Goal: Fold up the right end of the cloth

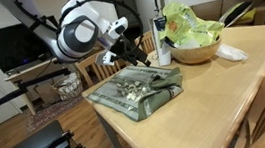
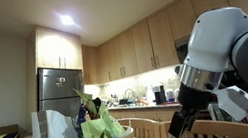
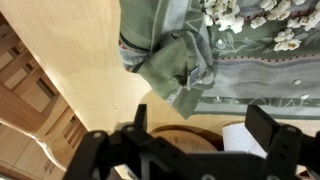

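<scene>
Kitchen at the back in an exterior view: wooden cabinets (image 2: 131, 48) along the wall, a steel fridge (image 2: 58, 95) at their end, a bright ceiling light (image 2: 65, 20) above. Dark screen (image 1: 14, 47) and wooden floor beyond the table's edge.

Pale wooden table (image 1: 221, 99), smooth and bare toward the near corner. White-and-black robot arm (image 1: 83, 34) reaching in over the far edge, the same arm (image 2: 225, 52) bulking large against the cabinets.

Cloth (image 1: 134, 89) lying on the table near one corner, grey-green with a cream flowered band down the middle, well apart from the wooden bowl (image 1: 196, 49) with a crinkly green bag in it. Same cloth (image 3: 235, 45) in the wrist view, one corner turned over on itself in a rumpled flap. Small white napkin (image 1: 232, 52) just beside the bowl.

Gripper (image 1: 133, 56) hanging over the cloth's far edge. Seen from the wrist, gripper (image 3: 200, 130) with fingers (image 3: 140, 122) spread wide and nothing between them.

Cut off by the wrist frame: most of the cloth. Hidden from the kitchen-facing view: the cloth altogether. Too small to tell: contact between fingertips and fabric.
</scene>
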